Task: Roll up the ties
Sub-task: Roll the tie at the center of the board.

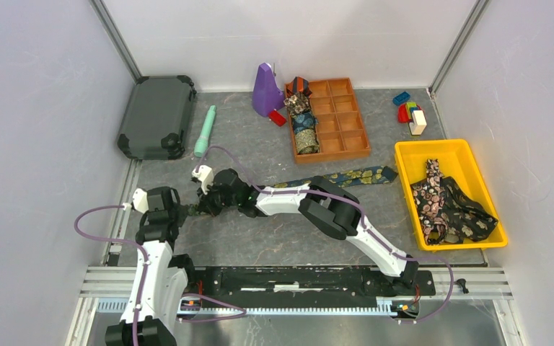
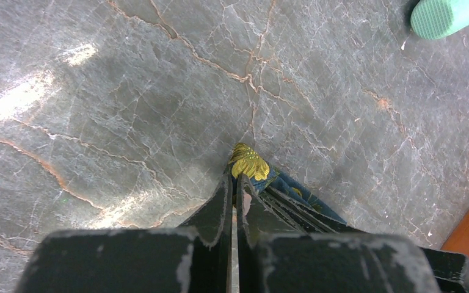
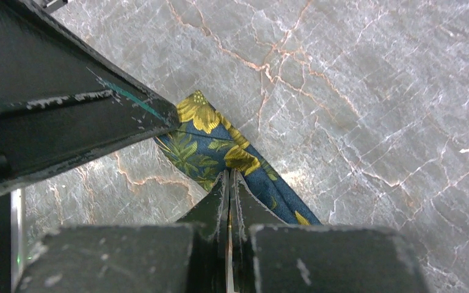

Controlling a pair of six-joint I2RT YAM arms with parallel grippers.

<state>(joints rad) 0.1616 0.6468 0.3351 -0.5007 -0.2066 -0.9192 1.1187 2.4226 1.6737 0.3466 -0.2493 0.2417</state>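
Note:
A navy tie with gold flowers [image 1: 353, 176] lies stretched across the table, and its left part runs under my right arm. My left gripper [image 2: 237, 178] is shut on the tie's very tip [image 2: 249, 162], where a yellow flower pokes out past the fingertips. Just beside it, my right gripper [image 3: 229, 176] is shut on the same tie [image 3: 207, 137]. In the top view both grippers meet at left centre, left gripper [image 1: 191, 209] and right gripper [image 1: 209, 204]. Rolled ties [image 1: 303, 122] fill the left column of the orange tray. Loose dark ties [image 1: 447, 205] lie in the yellow bin.
A dark grey case [image 1: 157, 115] sits at the back left, with a mint-green stick [image 1: 205, 131] [image 2: 449, 15] beside it. A purple object [image 1: 266, 90] stands by the orange tray [image 1: 346, 119]. Toy blocks [image 1: 411, 115] lie at the back right, above the yellow bin [image 1: 404, 155].

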